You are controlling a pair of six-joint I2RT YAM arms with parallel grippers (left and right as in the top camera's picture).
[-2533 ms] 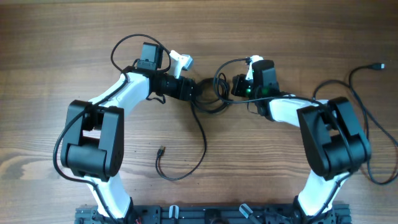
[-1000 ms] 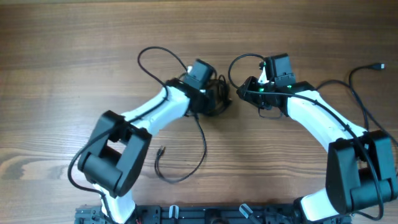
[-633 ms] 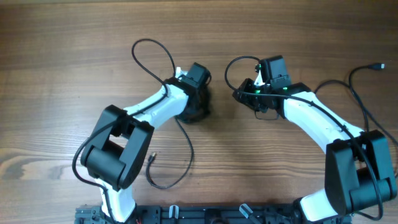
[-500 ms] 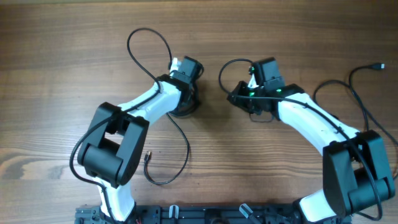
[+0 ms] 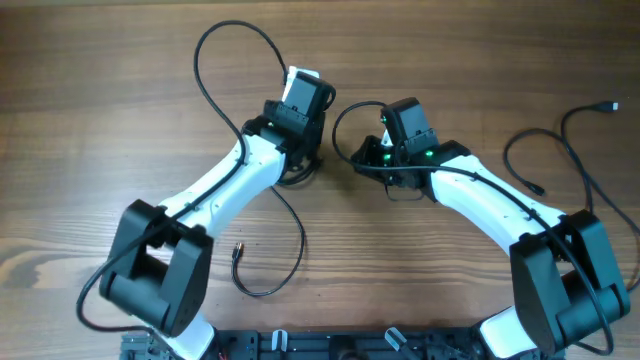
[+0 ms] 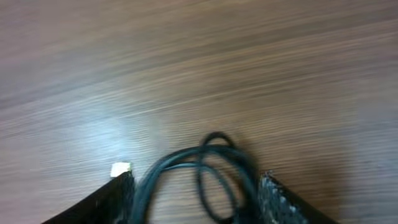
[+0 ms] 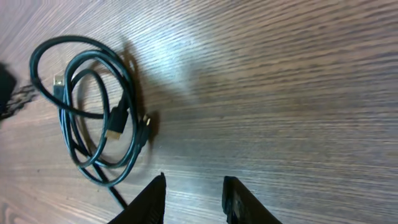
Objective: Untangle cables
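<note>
**Coil lies between the left jaws, with the right jaws standing off beside it**
On the table (image 5: pixel 100 60), the coiled cable (image 6: pixel 211 168) lies between the widely spread left jaws, not pinched, with its loops running forward from them. The left arm is nearer. The right jaws are slightly parted and empty, with the coil near, ahead and to their left. Count: one coil with a loose tail, and perhaps one more cable (image 5: pixel 566 120) far right.

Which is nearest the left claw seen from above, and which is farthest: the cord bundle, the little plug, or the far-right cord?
1. cord bundle, right beneath the left claw, between its open fingers.
2. little plug, lower left, at a trailing cord's end.
3. far-right cord, by the table's right edge.
</note>
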